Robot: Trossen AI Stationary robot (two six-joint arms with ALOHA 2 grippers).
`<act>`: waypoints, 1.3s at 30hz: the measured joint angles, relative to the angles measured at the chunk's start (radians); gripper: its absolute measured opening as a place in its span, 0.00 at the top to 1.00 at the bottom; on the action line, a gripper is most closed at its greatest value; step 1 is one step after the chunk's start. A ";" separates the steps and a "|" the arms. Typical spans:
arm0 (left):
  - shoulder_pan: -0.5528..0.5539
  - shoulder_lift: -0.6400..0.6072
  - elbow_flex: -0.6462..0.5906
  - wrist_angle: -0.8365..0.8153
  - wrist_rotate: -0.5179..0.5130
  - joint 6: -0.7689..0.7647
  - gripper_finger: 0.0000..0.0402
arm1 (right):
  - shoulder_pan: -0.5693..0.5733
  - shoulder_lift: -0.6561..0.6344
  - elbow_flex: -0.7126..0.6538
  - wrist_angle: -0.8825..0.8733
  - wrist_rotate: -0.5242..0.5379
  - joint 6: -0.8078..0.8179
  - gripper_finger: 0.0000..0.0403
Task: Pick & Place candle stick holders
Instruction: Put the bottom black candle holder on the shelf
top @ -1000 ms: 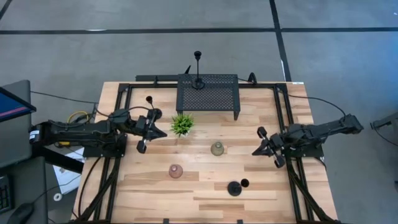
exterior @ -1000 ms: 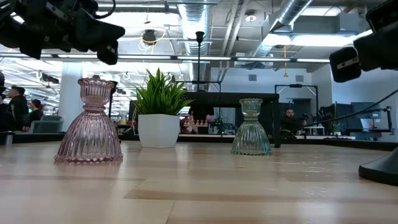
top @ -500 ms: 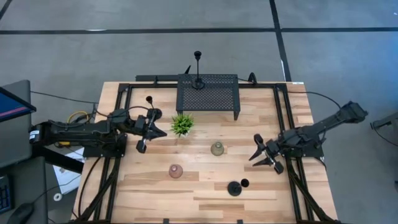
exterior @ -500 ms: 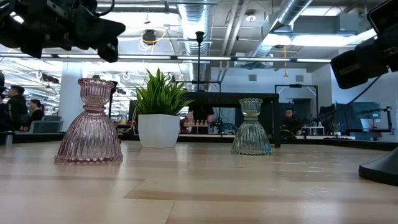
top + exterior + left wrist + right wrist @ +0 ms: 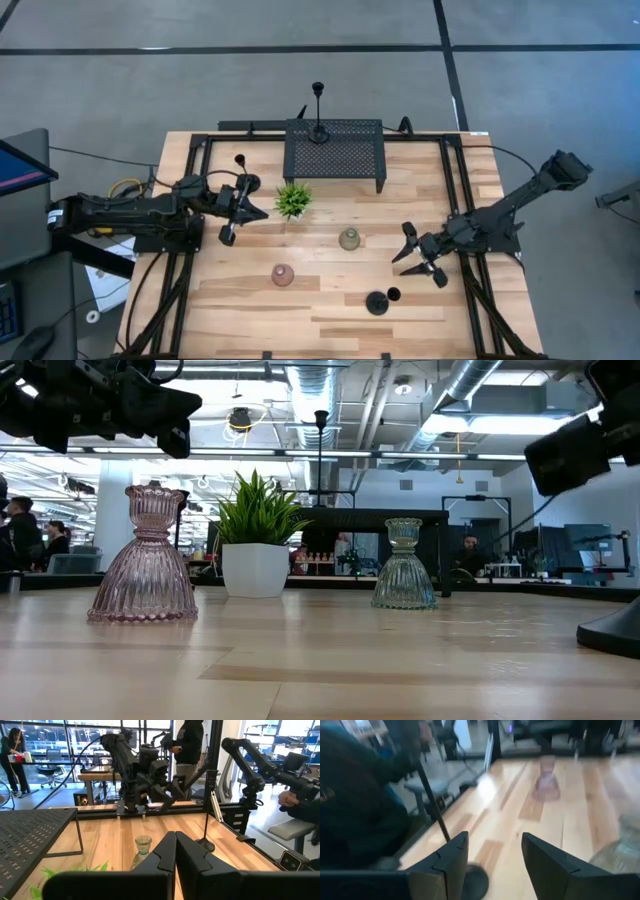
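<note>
Swinging in over the desk (image 5: 330,310), the right gripper (image 5: 418,254), jaws spread, nears a black holder (image 5: 377,301); left gripper (image 5: 247,206) closed, nothing placed yet.

My surface (image 5: 330,300) shows pale blond wood laid in planks with faint darker seams, framed by black rails. The mesh rack (image 5: 334,150) at the back is black, dotted all over with a fine perforated pattern. I see three slim holders in plain matte black (image 5: 318,110) (image 5: 243,170) (image 5: 378,300). The ribbed glass cup (image 5: 143,560) reads translucent pink with vertical fluting; its twin (image 5: 404,568) is a pale grey-green, fluted the same way. The plant (image 5: 258,510) has bright green spiky leaves in a plain white pot (image 5: 254,570). Both end effectors (image 5: 250,212) (image 5: 418,257) are dark, nearly black. The floor (image 5: 200,70) is mottled grey, crossed by dark lines.
</note>
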 joint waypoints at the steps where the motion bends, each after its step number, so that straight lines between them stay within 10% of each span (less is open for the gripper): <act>1: 0.000 0.000 0.000 0.000 0.000 -0.002 0.98 | 0.005 0.031 0.011 0.004 0.000 0.012 0.57; 20: 0.000 0.000 0.000 0.000 0.000 -0.052 0.98 | 0.108 0.436 0.227 0.173 -0.011 0.032 0.56; 39: 0.000 0.000 0.000 -0.002 0.001 -0.052 0.98 | 0.133 0.485 0.265 0.164 -0.035 0.076 0.69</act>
